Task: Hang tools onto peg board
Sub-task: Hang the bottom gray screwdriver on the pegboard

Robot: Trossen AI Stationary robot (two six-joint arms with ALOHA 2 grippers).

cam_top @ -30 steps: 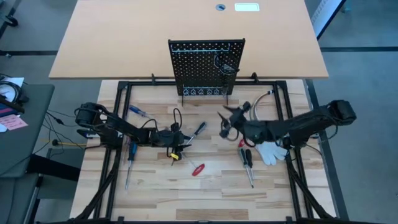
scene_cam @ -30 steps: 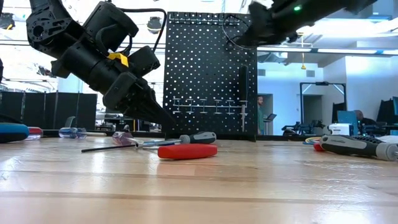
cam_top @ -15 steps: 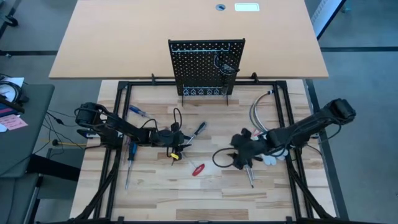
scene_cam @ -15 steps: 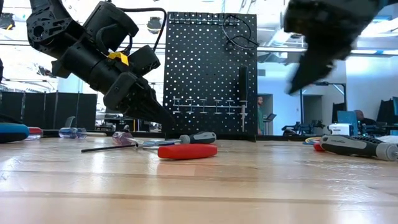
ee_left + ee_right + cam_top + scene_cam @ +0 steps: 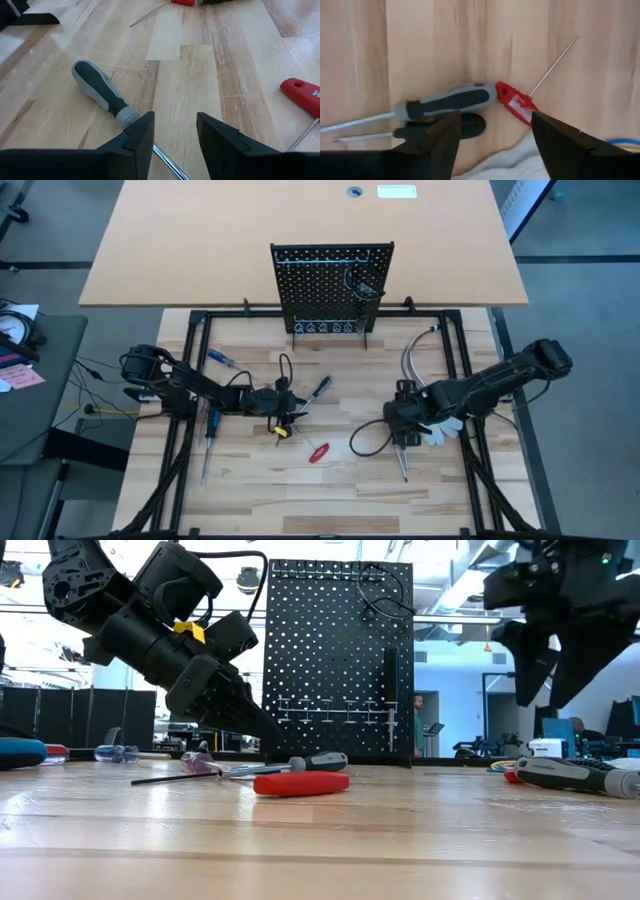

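Peg board (image 5: 331, 288) mostly unfilled; screwdrivers lying before it on the desk (image 5: 300, 480).
Right tool (image 5: 548, 690) spread wide above grey-handled screwdriver (image 5: 447, 101); left tool (image 5: 175, 131) part-open, empty.

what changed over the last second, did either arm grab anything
The right gripper swung back from near the peg board to above the screwdrivers beside the glove; its jaws are open and hold nothing. The left gripper stayed low over the grey-handled screwdriver, jaws apart. Tools and board did not move.

Robotics lab, framed wooden workbench (image 5: 330, 490), open office with monitors (image 5: 555, 730) behind
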